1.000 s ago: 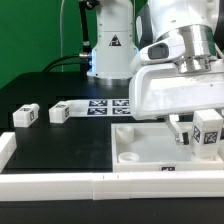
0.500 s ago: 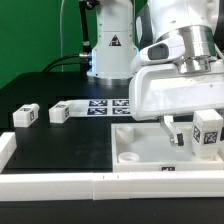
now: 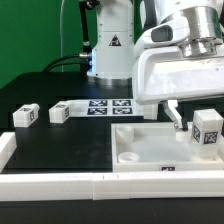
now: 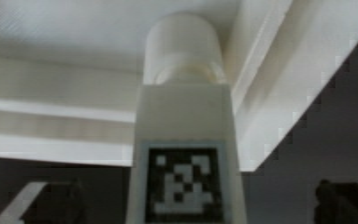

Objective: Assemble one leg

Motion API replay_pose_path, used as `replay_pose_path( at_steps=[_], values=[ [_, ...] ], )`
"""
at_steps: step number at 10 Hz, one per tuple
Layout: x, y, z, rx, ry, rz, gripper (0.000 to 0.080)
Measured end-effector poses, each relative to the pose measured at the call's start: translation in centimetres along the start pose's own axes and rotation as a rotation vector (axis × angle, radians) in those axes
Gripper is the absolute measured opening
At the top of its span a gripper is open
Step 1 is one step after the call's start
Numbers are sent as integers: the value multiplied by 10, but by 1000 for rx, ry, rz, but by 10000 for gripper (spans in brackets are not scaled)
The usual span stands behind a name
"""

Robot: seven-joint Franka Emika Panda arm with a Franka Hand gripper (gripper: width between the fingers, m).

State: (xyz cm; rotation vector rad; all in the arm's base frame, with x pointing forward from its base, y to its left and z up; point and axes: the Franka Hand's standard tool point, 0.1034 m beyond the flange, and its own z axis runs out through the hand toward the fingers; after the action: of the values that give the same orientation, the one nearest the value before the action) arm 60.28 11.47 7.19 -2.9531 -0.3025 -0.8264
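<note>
Leg upright in tabletop corner; hand spread either side, apart.

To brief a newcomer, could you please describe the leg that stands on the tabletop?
Find the large white tabletop on the black table. A leg stands upright at its corner on the exterior view's right, tag facing the camera. The two loose legs lie off the tabletop, on the table.

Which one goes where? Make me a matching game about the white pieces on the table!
1 standing leg
2 leftmost loose leg
3 marker board
4 tabletop

A flat, covered in tags
B on the black table, exterior view's far left
C upright on the tabletop
D big white tray

Pairs: 1-C, 2-B, 3-A, 4-D
</note>
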Motion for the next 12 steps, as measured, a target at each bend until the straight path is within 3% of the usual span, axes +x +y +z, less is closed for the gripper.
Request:
replay_pose_path(
  at_steps=[3, 5, 7, 8, 10, 12],
  values=[
    [-3, -1, 3, 9, -54, 1, 649],
    [-6, -1, 10, 43, -273, 11, 649],
    [2, -4, 9, 74, -427, 12, 649],
    [-3, -6, 7, 96, -552, 11, 649],
    [8, -2, 13, 103, -570, 11, 649],
    [8, 0, 13, 104, -570, 10, 620]
  ],
)
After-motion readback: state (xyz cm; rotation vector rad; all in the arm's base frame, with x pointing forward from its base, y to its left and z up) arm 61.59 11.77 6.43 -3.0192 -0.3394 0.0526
